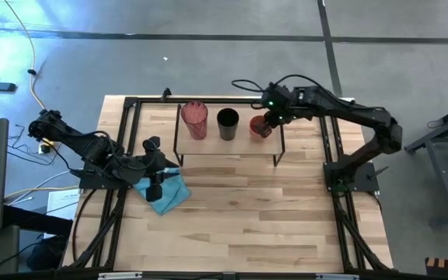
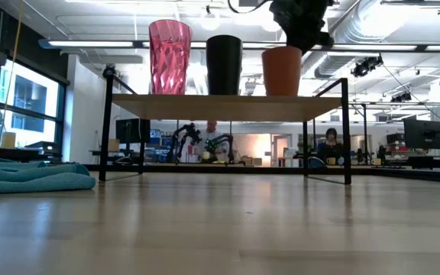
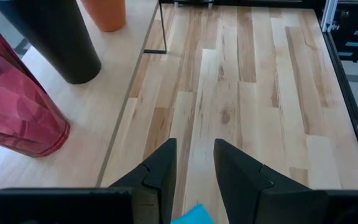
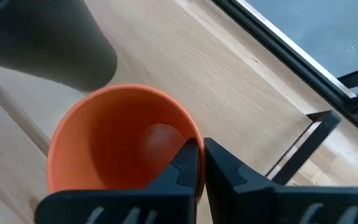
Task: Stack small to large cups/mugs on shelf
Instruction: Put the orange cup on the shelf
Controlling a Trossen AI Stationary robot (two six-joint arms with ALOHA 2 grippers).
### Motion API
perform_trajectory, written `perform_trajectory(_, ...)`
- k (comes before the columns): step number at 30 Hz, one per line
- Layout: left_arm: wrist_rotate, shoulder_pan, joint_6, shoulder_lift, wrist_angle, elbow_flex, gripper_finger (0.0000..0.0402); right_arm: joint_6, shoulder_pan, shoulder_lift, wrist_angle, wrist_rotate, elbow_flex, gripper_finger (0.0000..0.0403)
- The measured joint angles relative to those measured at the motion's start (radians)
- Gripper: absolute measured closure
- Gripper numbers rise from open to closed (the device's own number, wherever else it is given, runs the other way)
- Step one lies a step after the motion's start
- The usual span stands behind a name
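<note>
The 3 cups stand in a row on the shelf [image 1: 228, 148], well apart from one another: the tall pink tumbler [image 1: 194, 120], then the black cup [image 1: 227, 124], then the short orange cup [image 1: 260, 127] at the end nearest the right arm. The right tool [image 4: 197, 163] is at the orange cup's rim, its fingers drawn almost together with the cup wall pinched between them — 1 finger inside, 1 outside, as the right wrist view shows.

The step in hand looks like lifting the smallest cup to nest it into the black one. To do it well, the pinch should stay firm and the cup should rise straight until its base clears the black cup's rim, then travel sideways and go down centred; a thin rim grip lets a cup swing, so slow motion matters.

The left tool [image 3: 194, 163] waits partly open and empty over the desk [image 1: 239, 225], just beside the teal cloth [image 1: 168, 194].

Hidden: the low view cuts off the right arm above the cup, and from overhead the tool covers part of the cup's rim.
</note>
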Motion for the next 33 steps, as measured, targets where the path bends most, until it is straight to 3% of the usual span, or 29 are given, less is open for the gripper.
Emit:
perform_trajectory(8, -0.012, 0.000, 0.000, -0.033, 0.008, 0.000, 0.0305, 0.028, -0.012, -0.072, 0.046, 0.012, -0.067, 0.0403)
perform_trajectory(33, -0.039, 0.000, -0.014, -0.049, 0.030, 0.000, 0.0305, 0.033, -0.040, -0.035, 0.064, -0.093, -0.031, 0.0403)
